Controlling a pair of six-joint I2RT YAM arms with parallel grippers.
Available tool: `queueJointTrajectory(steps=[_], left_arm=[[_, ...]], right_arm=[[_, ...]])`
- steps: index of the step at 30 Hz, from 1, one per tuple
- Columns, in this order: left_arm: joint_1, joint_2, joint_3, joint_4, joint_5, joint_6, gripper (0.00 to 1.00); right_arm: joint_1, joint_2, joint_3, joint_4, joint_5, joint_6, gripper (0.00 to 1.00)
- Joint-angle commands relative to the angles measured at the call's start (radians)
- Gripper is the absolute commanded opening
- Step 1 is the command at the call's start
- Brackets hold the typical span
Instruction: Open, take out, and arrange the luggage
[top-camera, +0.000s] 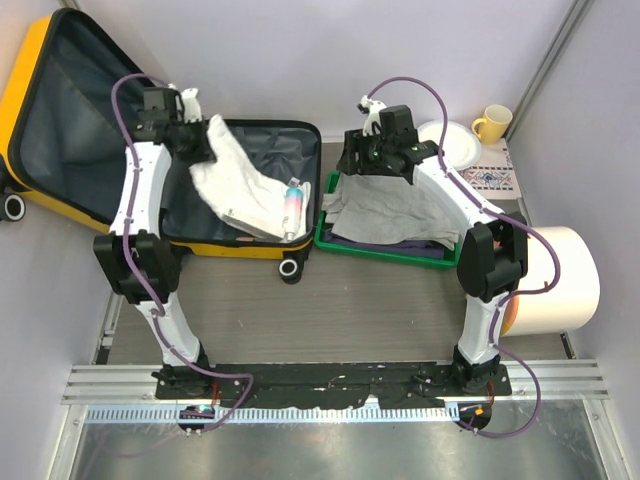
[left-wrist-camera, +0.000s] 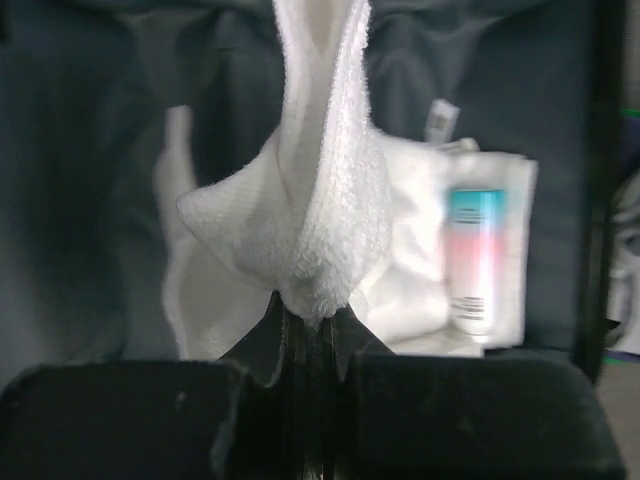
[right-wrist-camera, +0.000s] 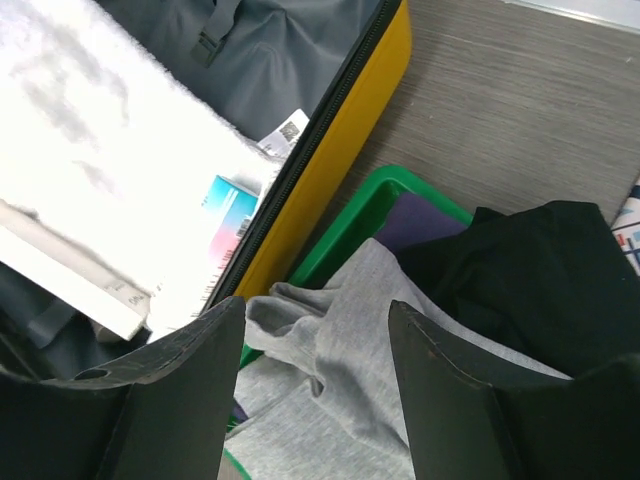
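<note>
The yellow luggage (top-camera: 230, 247) lies open on the table, its lid (top-camera: 20, 90) propped up at the back left and dark grey lining (left-wrist-camera: 90, 200) showing. My left gripper (top-camera: 207, 140) (left-wrist-camera: 312, 310) is shut on a corner of a white towel (top-camera: 245, 185) (left-wrist-camera: 320, 200) and holds it up over the open base. A pink and teal tube (top-camera: 292, 205) (left-wrist-camera: 475, 260) lies on the towel's lower part. My right gripper (top-camera: 362, 165) (right-wrist-camera: 315, 305) stands open over a grey garment (right-wrist-camera: 340, 330) in the green tray (top-camera: 385, 250); nothing is clamped between its fingers.
The tray (right-wrist-camera: 370, 200) touches the luggage's right wall (right-wrist-camera: 330, 170) and also holds black (right-wrist-camera: 530, 290) and purple (right-wrist-camera: 425, 220) clothes. A large cream cylinder (top-camera: 555, 280) lies at the right. A white plate (top-camera: 450, 140), yellow mug (top-camera: 492, 122) and patterned mat (top-camera: 490, 180) sit at the back right.
</note>
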Motion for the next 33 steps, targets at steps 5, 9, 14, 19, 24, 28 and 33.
queueJointTrajectory(steps=[5,9,14,19,24,28,33], left_arm=[[-0.257,-0.002,0.03,0.005,0.163,-0.102,0.0],[-0.38,0.032,0.005,0.068,0.177,-0.149,0.0],[-0.555,0.104,0.014,0.155,0.183,-0.149,0.0],[-0.655,0.13,0.026,0.163,0.195,-0.097,0.0],[-0.68,0.089,-0.059,0.23,0.2,-0.074,0.0],[-0.695,0.064,-0.124,0.327,0.188,-0.07,0.0],[-0.7,0.065,-0.152,0.352,0.166,-0.045,0.04]], right_arm=[[-0.052,-0.047,0.034,0.032,-0.142,0.202,0.68],[-0.1,-0.063,-0.016,0.021,-0.2,0.269,0.68],[-0.141,-0.089,-0.084,0.021,-0.237,0.323,0.68],[-0.16,-0.104,-0.15,0.023,-0.245,0.343,0.68],[-0.164,-0.121,-0.223,0.071,-0.323,0.434,0.69],[-0.166,-0.115,-0.248,0.145,-0.375,0.528,0.7],[-0.181,-0.13,-0.227,0.145,-0.401,0.567,0.72]])
